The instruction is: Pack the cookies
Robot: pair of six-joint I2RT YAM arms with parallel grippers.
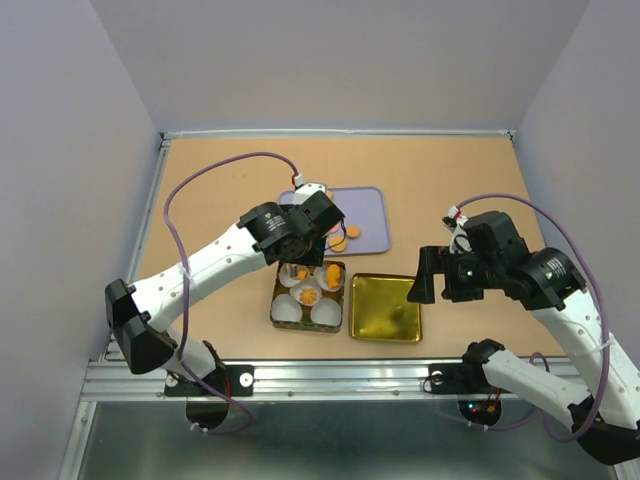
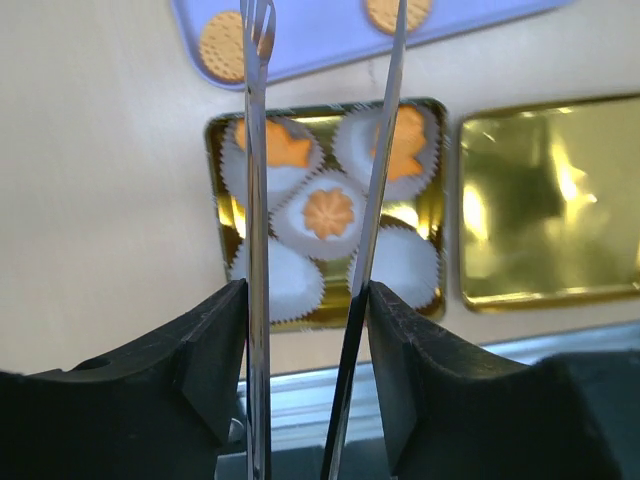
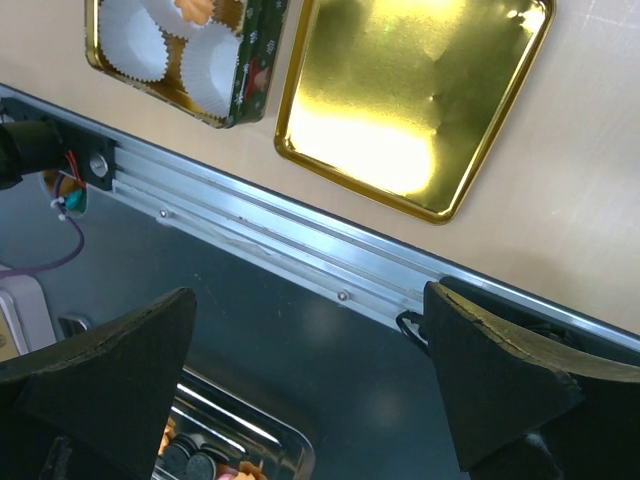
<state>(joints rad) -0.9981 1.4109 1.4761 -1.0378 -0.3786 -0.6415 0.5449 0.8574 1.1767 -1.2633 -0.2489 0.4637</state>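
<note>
My left gripper (image 1: pixel 303 240) (image 2: pixel 305 292) holds metal tongs (image 2: pixel 257 200), whose two blades stand apart with nothing between them. The tong tips reach over the near edge of the purple tray (image 1: pixel 368 205) (image 2: pixel 310 35), which holds round orange cookies (image 1: pixel 352 232) (image 2: pixel 222 45). Below the tongs is a gold tin (image 1: pixel 276 312) (image 2: pixel 222 215) with several white paper cups. Three cups hold orange cookies, one flower-shaped (image 2: pixel 328 212). Two near cups (image 2: pixel 290 280) are empty. My right gripper (image 1: pixel 428 277) (image 3: pixel 305 330) is open and empty, right of the tin.
The gold tin lid (image 1: pixel 387 307) (image 2: pixel 545 200) (image 3: pixel 410 100) lies open side up, right of the tin. The metal rail (image 3: pixel 300 250) runs along the table's near edge. Below it, a steel tray (image 3: pixel 230 450) holds more discs.
</note>
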